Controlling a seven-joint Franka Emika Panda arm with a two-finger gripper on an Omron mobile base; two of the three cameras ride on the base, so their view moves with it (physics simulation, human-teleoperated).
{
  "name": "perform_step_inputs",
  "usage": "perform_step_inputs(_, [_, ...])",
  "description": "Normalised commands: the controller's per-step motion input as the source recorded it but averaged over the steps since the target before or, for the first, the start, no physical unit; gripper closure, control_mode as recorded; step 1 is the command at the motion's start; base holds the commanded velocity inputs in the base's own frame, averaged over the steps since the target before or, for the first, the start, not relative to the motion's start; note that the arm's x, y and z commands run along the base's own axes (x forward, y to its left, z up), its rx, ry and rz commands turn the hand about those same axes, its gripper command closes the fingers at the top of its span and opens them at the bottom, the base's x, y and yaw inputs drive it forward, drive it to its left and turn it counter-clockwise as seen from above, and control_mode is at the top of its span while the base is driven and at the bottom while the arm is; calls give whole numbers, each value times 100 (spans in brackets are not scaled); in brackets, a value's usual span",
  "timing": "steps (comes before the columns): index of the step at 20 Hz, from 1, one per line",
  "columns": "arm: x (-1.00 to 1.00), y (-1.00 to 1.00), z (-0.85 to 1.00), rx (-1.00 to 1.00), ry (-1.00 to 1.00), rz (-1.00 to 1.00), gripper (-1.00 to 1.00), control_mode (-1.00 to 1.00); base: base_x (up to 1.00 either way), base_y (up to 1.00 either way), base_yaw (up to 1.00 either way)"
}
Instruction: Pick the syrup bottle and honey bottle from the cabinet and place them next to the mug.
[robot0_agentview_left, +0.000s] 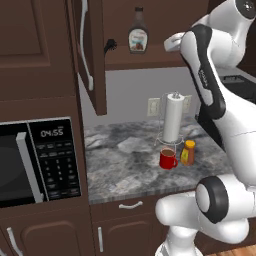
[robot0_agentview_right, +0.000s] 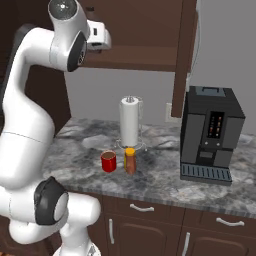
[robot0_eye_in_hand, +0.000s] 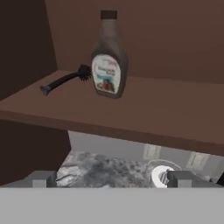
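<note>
The dark brown syrup bottle (robot0_agentview_left: 138, 36) (robot0_eye_in_hand: 108, 57) with a white label stands upright on the shelf of the open cabinet (robot0_agentview_left: 142, 60). My gripper (robot0_eye_in_hand: 111, 178) is open and empty. It hovers in front of the shelf edge, to the right of the bottle and well short of it. On the counter below, the small orange honey bottle (robot0_agentview_left: 188, 152) (robot0_agentview_right: 130, 160) stands upright just beside the red mug (robot0_agentview_left: 168, 159) (robot0_agentview_right: 108, 161).
A black brush (robot0_eye_in_hand: 65, 78) lies on the shelf left of the syrup bottle. The cabinet door (robot0_agentview_left: 92, 55) hangs open at the left. A paper towel roll (robot0_agentview_left: 172, 120) stands behind the mug. A coffee machine (robot0_agentview_right: 210, 135) sits at the right, a microwave (robot0_agentview_left: 35, 160) at the left.
</note>
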Motion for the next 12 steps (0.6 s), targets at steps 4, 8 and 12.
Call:
perform_step_inputs(4, [55,0,0,1,-8,14,-100,-100,0,0,0])
perform_step_inputs(8, [49,0,0,8,-3,29,-100,-100,0,0,0])
perform_step_inputs(12, [61,0,0,6,0,33,-100,-100,0,0,0])
